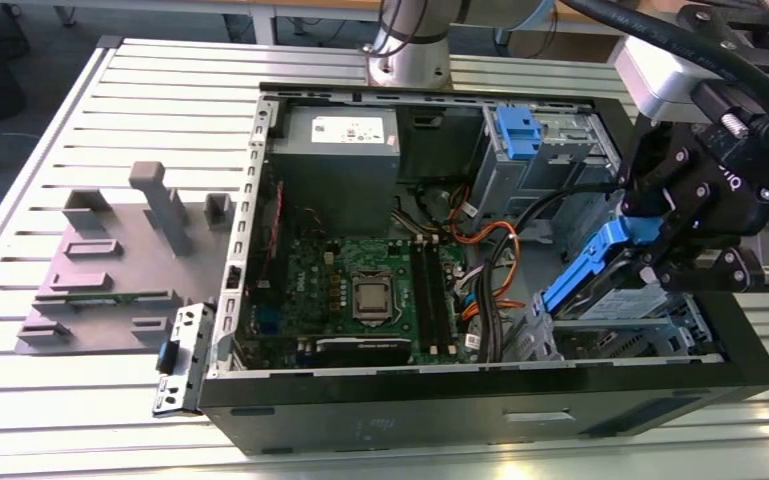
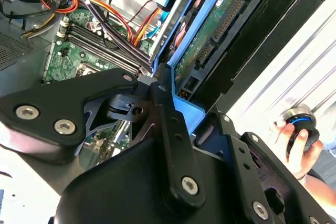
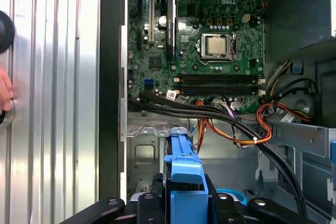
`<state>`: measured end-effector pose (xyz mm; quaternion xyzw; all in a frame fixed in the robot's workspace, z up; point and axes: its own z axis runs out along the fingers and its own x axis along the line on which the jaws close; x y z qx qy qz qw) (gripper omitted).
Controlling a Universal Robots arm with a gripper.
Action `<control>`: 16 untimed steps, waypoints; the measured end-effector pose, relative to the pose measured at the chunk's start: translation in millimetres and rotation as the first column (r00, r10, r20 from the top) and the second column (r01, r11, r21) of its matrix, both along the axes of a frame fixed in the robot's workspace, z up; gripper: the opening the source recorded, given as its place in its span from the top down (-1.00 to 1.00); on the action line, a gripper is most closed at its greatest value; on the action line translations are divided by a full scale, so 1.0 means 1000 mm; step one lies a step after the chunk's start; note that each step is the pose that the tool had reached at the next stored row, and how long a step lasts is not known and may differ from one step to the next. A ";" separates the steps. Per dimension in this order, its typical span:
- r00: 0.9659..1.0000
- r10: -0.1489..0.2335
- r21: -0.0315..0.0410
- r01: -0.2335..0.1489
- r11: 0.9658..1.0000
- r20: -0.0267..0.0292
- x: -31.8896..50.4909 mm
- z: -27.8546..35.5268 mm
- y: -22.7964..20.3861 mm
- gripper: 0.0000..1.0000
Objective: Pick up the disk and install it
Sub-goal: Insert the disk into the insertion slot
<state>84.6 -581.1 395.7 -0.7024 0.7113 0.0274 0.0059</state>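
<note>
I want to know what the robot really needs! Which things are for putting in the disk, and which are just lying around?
For the job:
the disk, held tilted in the gripper
the open computer case

Just lying about:
the grey fixture block
the metal bracket beside the case
a hand on a knob

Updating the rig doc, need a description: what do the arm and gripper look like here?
Gripper: matt black, built of angular link plates with rounded ends, pinned by silver screws, white lettering on its body. At the wrist sits a pale grey block, with a thick black cable looping over it. The arm is a round silver-grey column.
</note>
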 end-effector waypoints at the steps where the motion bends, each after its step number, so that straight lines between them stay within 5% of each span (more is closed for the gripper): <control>1: 1.000 0.000 0.000 0.000 1.000 0.000 0.0000 0.0000 0.0000 0.26; 5: 1.000 0.000 0.000 0.000 1.000 0.000 0.0000 0.0000 0.0000 0.24; 8: 1.000 0.000 0.000 0.000 1.000 0.000 0.0000 -0.0002 0.0000 0.00; 16: 1.000 0.000 0.000 0.000 1.000 0.000 0.0000 -0.0002 0.0000 0.15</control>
